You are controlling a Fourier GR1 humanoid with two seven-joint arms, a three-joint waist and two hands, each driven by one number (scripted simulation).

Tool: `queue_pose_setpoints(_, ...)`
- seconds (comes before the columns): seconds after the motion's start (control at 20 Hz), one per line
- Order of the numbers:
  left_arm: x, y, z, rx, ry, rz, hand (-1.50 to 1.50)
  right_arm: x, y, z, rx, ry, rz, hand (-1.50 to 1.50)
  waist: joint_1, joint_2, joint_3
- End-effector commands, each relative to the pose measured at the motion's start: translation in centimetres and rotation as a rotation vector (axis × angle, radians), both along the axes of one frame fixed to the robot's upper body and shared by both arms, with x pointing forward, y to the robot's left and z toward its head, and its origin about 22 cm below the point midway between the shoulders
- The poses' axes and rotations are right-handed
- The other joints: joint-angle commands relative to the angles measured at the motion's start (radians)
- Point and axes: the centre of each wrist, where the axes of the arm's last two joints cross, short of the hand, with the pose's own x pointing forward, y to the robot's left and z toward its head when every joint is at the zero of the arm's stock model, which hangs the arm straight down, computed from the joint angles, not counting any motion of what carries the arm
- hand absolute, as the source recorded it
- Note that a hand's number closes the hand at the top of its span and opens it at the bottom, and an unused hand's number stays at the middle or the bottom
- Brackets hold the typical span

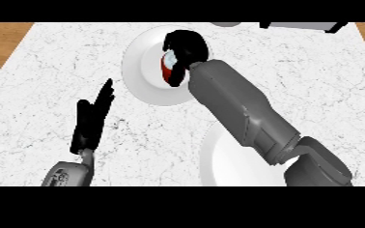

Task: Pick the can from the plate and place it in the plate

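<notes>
while the right hand (187,48) curls round the red can (171,72), seemingly not yet lifted off the far plate (143,72), the near plate (221,164) waits; left hand (92,118) rests spread

Marble counter and its far-edge clutter

A white, grey-veined marble counter top (57,63) is seen filling almost the whole view, its speckled surface spread from side to side. A strip of warm brown wooden surface (13,38) is glimpsed beyond the counter's left edge, at the upper left corner. Along the far edge, a small pale grey rounded object (227,24) is cut off by the top of the view, and just to its right a light grey boxy item with dark ends (303,26) is partly shown; what either one is cannot be made out.
</notes>
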Motion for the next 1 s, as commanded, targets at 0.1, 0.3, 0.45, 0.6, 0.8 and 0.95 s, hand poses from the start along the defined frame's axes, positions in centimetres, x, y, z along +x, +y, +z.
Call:
queue_pose_setpoints(0.1, -0.6, -0.8, -1.0, 0.004, 0.017, 0.012, 0.0, 0.9, -1.8, -1.5, 0.035, 0.104, 0.12, -1.5, -0.009, 0.001, 0.001)
queue_pose_setpoints(0.3, -0.2, 0.5, -0.2, -0.005, -0.005, 0.015, 0.0, 1.0, -2.0, -1.2, 0.241, 0.019, 0.215, -1.5, -0.017, 0.002, 0.002)
queue_pose_setpoints(0.45, 0.2, 1.4, 0.3, -0.014, 0.006, 0.032, 0.0, 0.7, -2.1, -0.3, 0.532, -0.043, 0.179, -1.5, -0.03, -0.004, 0.003)
queue_pose_setpoints(0.6, 0.2, 0.7, -0.4, 0.006, 0.001, 0.039, 0.0, 1.2, -3.0, 0.2, 0.754, -0.036, 0.156, -1.5, -0.042, -0.003, 0.003)
queue_pose_setpoints(0.8, -1.1, 1.0, -2.1, 0.007, 0.017, 0.051, 0.0, 1.9, -4.0, -0.2, 0.88, 0.015, 0.148, -1.5, -0.042, -0.007, 0.001)
queue_pose_setpoints(0.95, -1.8, 1.5, -2.0, -0.02, 0.023, 0.043, 0.0, 2.3, -5.4, -1.7, 0.895, 0.042, 0.18, -1.5, -0.044, -0.008, 0.001)
